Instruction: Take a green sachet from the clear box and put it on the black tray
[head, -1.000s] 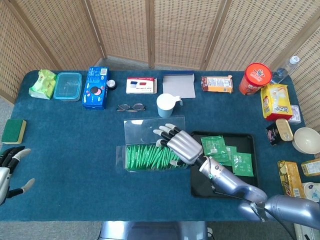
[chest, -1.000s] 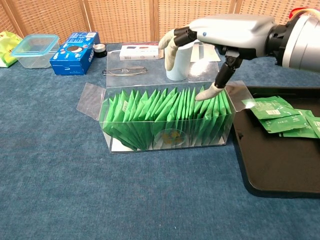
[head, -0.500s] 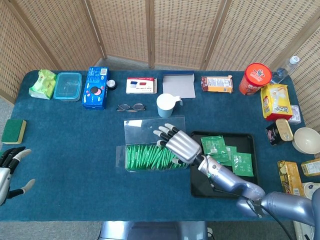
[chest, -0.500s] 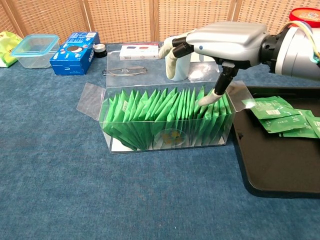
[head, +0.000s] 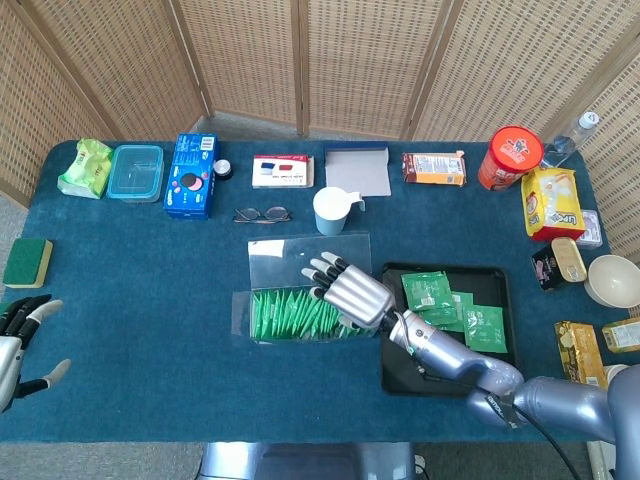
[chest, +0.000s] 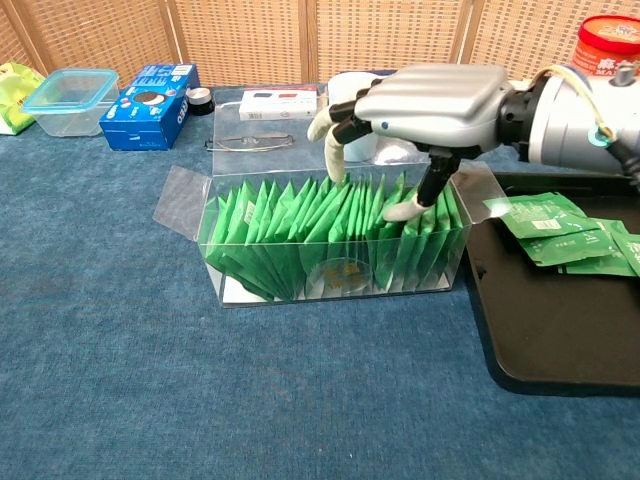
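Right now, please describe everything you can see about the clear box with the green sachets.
The clear box is a long, transparent plastic container, open on top, with flaps folded outward at its back and ends. It stands on the blue table, just left of the black tray. A dense row of upright green sachets fills it. The right hand hovers over its right half, fingertips reaching down among the sachet tops.

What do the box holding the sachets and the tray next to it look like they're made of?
The clear box looks like thin, glossy, transparent plastic sheet: the sachets show through its walls and its end flaps fold outward. The black tray seems rigid plastic, possibly coated metal, smooth with a slight sheen along its raised rim.
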